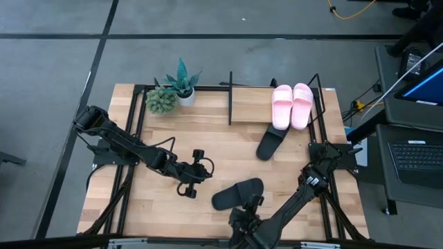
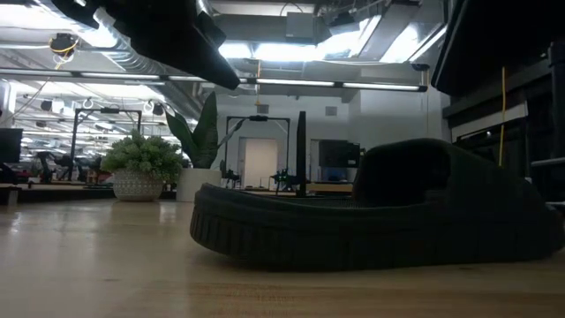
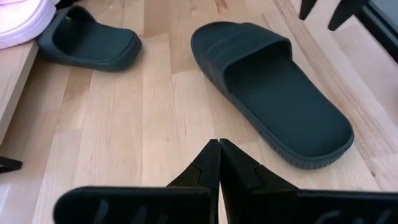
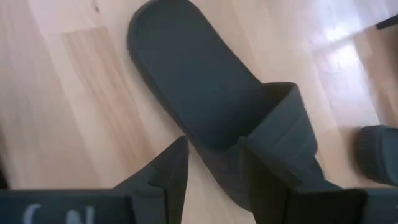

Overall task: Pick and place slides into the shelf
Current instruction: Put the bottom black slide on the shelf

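One black slide [image 1: 237,194] lies flat near the table's near edge and fills the low view [image 2: 371,216]. My right gripper [image 4: 214,165] is partly shut low over it. One finger is above the footbed beside the strap [image 4: 286,118], the other outside the slide's side edge. A second black slide [image 1: 269,143] lies in front of the shelf [image 1: 249,104], toe toward it. Two pink slides [image 1: 291,106] rest side by side on the shelf's right end. My left gripper [image 3: 219,152] is shut and hovers at mid-table, left of the near black slide [image 3: 273,93]. My right gripper comes slanting down from the near side with its fingers on either side of the black slide's side edge [image 4: 214,140], just beside the strap. I cannot tell whether a finger touches the slide. The slide lies flat on the table.
Two potted plants [image 1: 173,93] stand left of the shelf. Upright black rods [image 1: 230,97] rise from the shelf's ends. Bare wood [image 1: 159,131] stretches between the plants and my left arm. A desk with a laptop [image 1: 415,155] stands beyond the right edge.
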